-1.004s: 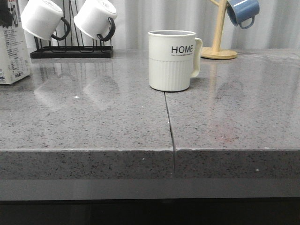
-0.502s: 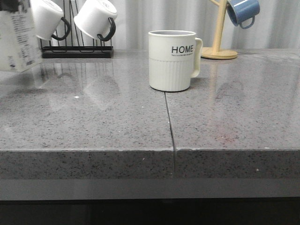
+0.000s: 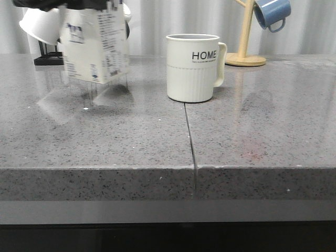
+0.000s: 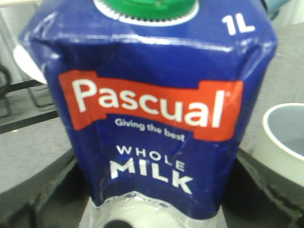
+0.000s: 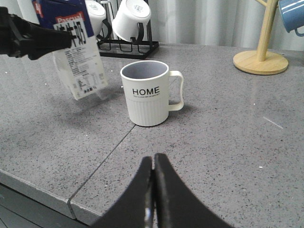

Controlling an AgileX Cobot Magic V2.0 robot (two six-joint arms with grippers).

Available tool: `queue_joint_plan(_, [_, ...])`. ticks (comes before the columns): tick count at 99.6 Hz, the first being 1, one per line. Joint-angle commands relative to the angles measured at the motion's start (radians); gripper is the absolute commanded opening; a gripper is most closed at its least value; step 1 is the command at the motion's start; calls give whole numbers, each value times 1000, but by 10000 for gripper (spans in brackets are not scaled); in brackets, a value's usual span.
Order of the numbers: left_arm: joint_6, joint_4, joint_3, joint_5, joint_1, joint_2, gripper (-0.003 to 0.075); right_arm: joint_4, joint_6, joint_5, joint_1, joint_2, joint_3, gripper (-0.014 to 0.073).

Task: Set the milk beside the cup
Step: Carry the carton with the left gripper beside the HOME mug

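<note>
Basically, grey speckled countertop (image 3: 105, 142) fills the front view, a seam running toward the front edge below the cup. Milk (image 3: 94, 44) carton hangs in the air above the counter, clear of the surface, tilted, blurred, left of the cup and near it but apart. Left gripper (image 5: 33, 38) clamps the milk near its blue top, dark fingers across the carton in the right wrist view; left wrist view shows the carton filling the gap, "Pascual WHOLE MILK 1L", green cap on top. Cup (image 3: 193, 67) stands upright on the counter, "HOME" facing the camera, handle to the right, nothing visible inside. Black mug rack (image 5: 126, 45) at the back left holds white mugs (image 5: 133, 19) with black handles, partly hidden behind the carton. Wooden mug tree (image 3: 244, 47) back right, blue mug (image 3: 272, 13) hung on it. Right gripper (image 5: 153, 190) hovers well above counter height, fingers pressed together, holding nothing, well apart from the cup.
</note>
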Motion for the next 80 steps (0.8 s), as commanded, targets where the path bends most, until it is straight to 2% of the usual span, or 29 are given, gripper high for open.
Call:
queue_joint_plan(1, [-10,-9,-59,-100,-36,-7,387,-4,-4,-72,1,6,-28,-36])
queue_joint_plan(40, [-10,-49,-156,-118,-79,108,387,-4,-4,-72,1,6,-28,-36])
queue_joint_plan(80, [-12,-49,-160,-137,-89,163,387,-4,-4,-72,1,6,-28,-36])
